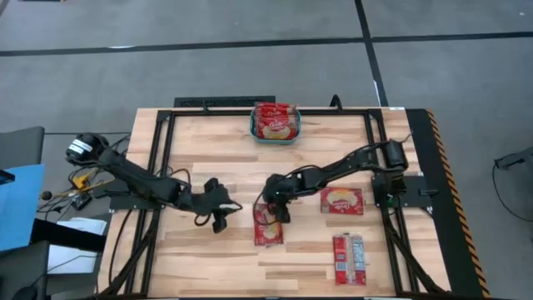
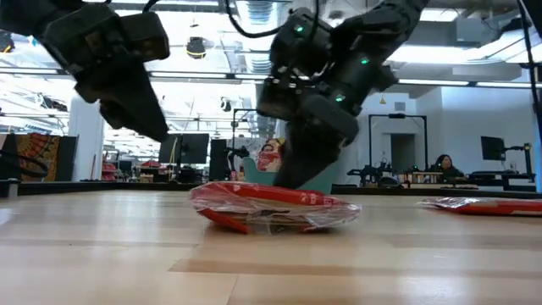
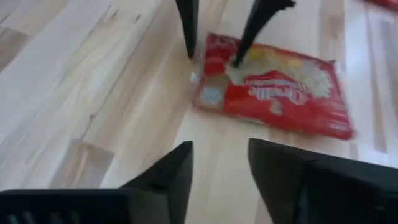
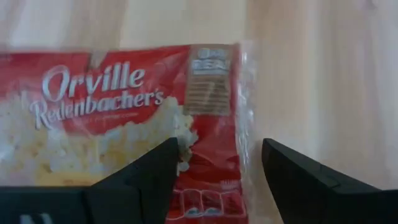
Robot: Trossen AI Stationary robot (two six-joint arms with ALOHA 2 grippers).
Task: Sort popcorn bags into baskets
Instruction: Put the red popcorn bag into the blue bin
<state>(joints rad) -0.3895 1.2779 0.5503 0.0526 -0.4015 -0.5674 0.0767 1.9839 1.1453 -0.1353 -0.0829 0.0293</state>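
A red popcorn bag (image 1: 268, 227) lies flat on the wooden table near its middle, also seen in the low view (image 2: 275, 207). My right gripper (image 4: 217, 168) stands open over the bag's far end (image 1: 275, 210). One fingertip is over the bag and the other is beside its edge. My left gripper (image 3: 217, 180) is open with nothing between its fingers. It hangs above the table left of that bag (image 1: 221, 218) and points toward it (image 3: 280, 90). The teal basket (image 1: 293, 136) at the far edge holds red bags (image 1: 275, 119). My right gripper comes slanting down from the table's right onto the bag's far end (image 3: 239, 62). One finger (image 3: 249, 31) stands over the bag's printed face, the other (image 3: 188, 28) over the table beside the edge. I cannot tell whether the tips touch the bag.
Two more red bags lie flat on the table's right half, one (image 1: 342, 200) beside the right arm and one (image 1: 351, 257) near the front edge. A black frame (image 1: 162, 158) runs along the table's sides and back. Bare wood lies at the near left.
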